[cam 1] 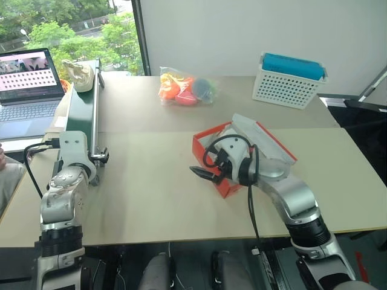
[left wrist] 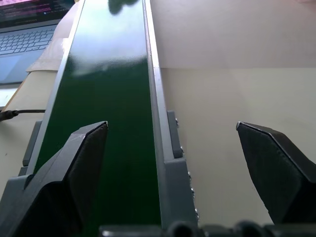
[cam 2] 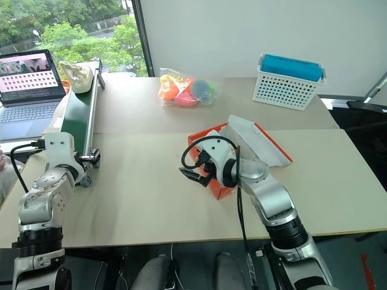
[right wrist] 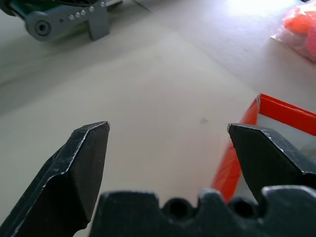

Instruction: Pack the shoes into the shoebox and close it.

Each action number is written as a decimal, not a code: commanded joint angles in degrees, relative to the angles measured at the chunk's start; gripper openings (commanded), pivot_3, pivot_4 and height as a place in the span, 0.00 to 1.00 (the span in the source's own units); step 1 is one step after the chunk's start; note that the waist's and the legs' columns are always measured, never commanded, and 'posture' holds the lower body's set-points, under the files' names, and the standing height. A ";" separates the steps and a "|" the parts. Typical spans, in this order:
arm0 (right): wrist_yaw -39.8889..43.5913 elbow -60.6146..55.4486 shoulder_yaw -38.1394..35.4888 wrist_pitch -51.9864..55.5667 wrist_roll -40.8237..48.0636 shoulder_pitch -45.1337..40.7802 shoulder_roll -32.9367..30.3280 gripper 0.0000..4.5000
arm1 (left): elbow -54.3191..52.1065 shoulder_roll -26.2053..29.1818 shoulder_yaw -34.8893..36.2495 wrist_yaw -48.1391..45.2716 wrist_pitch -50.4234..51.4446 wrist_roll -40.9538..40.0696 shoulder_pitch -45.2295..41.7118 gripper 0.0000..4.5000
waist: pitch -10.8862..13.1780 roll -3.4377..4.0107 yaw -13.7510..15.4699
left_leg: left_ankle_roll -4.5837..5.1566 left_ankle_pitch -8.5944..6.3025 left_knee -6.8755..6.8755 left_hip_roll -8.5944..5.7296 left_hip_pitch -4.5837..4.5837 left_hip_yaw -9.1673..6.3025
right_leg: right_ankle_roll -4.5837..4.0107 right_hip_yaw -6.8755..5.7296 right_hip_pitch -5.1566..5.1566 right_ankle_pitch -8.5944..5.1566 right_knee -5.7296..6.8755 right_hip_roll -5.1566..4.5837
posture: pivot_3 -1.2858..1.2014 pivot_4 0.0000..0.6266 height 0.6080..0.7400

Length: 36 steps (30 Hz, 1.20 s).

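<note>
Red-orange shoebox (cam 1: 225,181) sits mid-table, lid up, mostly hidden behind R arm; contents can't be made out beyond white tissue. One cream shoe (cam 1: 78,75) at far end of green conveyor (cam 1: 80,115), far left. R gripper (right wrist: 168,163) jaws wide, empty, just beside box's near-left corner. L gripper (left wrist: 173,173) wide, empty, over conveyor's near end.

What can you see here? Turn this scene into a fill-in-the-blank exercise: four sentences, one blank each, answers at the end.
1. The shoebox stands on the table with its lid ____.
2. One cream shoe sits at the far end of the green ____.
3. The white basket has a ____ top.
4. The right gripper is beside the shoebox, while the ____ one points along the belt.
Missing words: open; conveyor belt; blue; left.
</note>
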 commanded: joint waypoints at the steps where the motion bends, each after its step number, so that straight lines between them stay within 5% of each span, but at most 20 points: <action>1: -1.79 -1.00 -0.52 0.95 0.15 -0.72 0.88 1.00 | -1.44 0.70 0.18 0.23 0.08 0.73 -1.41 0.99 | 0.00 0.00 0.00 | 0.00 0.00 0.00 0.00 0.00 0.00 | 0.00 0.00 0.00 0.00 0.00 0.00 | 0.52 0.24 0.69; 36: -5.46 1.73 -0.24 1.15 -0.47 -1.07 2.12 1.00 | 5.97 -0.80 6.82 2.89 -6.40 0.69 -0.15 0.99 | -0.02 -0.03 -0.05 | 0.01 0.00 0.00 -0.01 0.01 0.01 | 0.00 -0.02 0.00 0.00 0.02 -0.05 | 0.52 0.24 0.69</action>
